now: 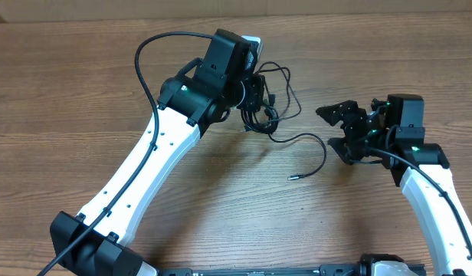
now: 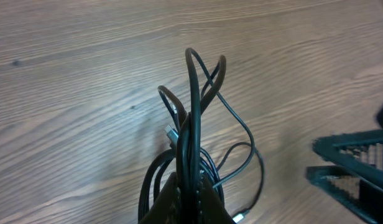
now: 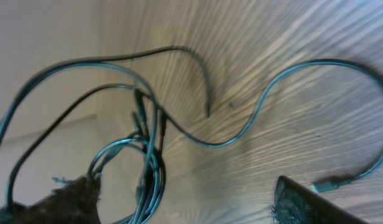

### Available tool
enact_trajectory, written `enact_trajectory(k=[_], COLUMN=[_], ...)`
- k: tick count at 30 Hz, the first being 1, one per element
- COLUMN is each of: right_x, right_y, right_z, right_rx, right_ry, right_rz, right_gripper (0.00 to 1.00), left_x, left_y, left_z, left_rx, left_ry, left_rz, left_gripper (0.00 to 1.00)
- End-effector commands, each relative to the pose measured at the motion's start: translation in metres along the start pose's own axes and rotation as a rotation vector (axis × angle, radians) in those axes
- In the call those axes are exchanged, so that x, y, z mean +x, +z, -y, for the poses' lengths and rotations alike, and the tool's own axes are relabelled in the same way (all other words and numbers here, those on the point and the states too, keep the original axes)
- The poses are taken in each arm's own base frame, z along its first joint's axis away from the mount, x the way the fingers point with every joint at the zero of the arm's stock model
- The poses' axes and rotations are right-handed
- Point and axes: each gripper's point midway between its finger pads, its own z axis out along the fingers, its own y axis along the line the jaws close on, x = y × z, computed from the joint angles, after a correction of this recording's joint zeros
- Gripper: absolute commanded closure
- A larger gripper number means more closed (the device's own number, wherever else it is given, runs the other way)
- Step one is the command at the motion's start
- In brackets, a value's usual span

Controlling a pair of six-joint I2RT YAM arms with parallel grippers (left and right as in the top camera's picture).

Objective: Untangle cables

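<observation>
The cables [image 1: 265,111] are a bundle of thin black looped cords, held well above the table. My left gripper [image 1: 254,93] is shut on this bundle. In the left wrist view the jaws [image 2: 191,190] clamp the cords and loops [image 2: 194,93] stick out beyond them. One loose strand [image 1: 316,139] hangs from the bundle in the air, ending in a small plug [image 1: 293,177]. My right gripper [image 1: 328,127] is open and empty, just right of the bundle beside the strand. The right wrist view shows its fingers [image 3: 186,183] apart, with the bundle [image 3: 151,168] and the strand [image 3: 266,99] beyond.
The wooden table [image 1: 83,84] carries nothing. The left arm [image 1: 144,169] crosses the table's left half diagonally. The right arm [image 1: 435,192] stands at the right edge. A thick arm cable [image 1: 148,46] arcs above the left arm.
</observation>
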Motion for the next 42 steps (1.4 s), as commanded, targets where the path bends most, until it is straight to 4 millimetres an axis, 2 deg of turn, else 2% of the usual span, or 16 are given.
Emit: enact_trajectory(k=[1, 8, 13, 21, 22, 23, 27, 30, 34, 35, 39, 42], right_x=[0.013, 0.019, 0.018, 0.012, 0.011, 0.011, 0.009, 0.000, -0.018, -0.023, -0.040, -0.045], right_y=[0.006, 0.015, 0.016, 0.025, 0.027, 0.030, 0.040, 0.037, 0.025, 0.021, 0.006, -0.001], right_z=[-0.018, -0.025, -0.022, -0.004, -0.002, 0.001, 0.013, 0.016, 0.032, 0.038, 0.057, 0.066], right_rx=[-0.047, -0.031, -0.018, 0.052, 0.058, 0.071, 0.106, 0.110, 0.142, 0.155, 0.190, 0.205], right_ry=[-0.017, -0.082, -0.076, -0.044, -0.040, -0.033, -0.010, -0.027, -0.010, -0.002, 0.030, 0.046], right_rz=[-0.037, 0.001, 0.006, 0.021, 0.018, 0.013, -0.005, 0.016, 0.049, 0.059, 0.089, 0.095], right_gripper=[0.23, 0.39, 0.43, 0.49, 0.52, 0.59, 0.95, 0.96, 0.96, 0.96, 0.96, 0.87], left_x=[-0.004, 0.005, 0.006, 0.004, 0.004, 0.004, 0.005, 0.009, 0.016, 0.017, 0.016, 0.015], left_y=[-0.010, -0.009, -0.009, -0.011, -0.011, -0.011, -0.011, -0.008, -0.010, -0.011, -0.012, -0.011], left_z=[0.027, 0.049, 0.055, 0.065, 0.065, 0.065, 0.064, 0.044, -0.004, -0.010, -0.014, -0.013], left_rx=[0.095, 0.130, 0.154, 0.210, 0.212, 0.211, 0.204, 0.099, -0.165, -0.198, -0.222, -0.218], left_ry=[-0.003, 0.020, -0.004, 0.001, 0.001, 0.001, 0.002, 0.098, 0.156, 0.161, 0.188, 0.190], left_rz=[0.012, -0.007, -0.010, -0.011, -0.012, -0.012, -0.014, -0.014, -0.034, -0.037, -0.036, -0.033], left_gripper=[0.96, 0.96, 0.96, 0.96, 0.96, 0.96, 0.96, 0.96, 0.96, 0.96, 0.96, 0.96])
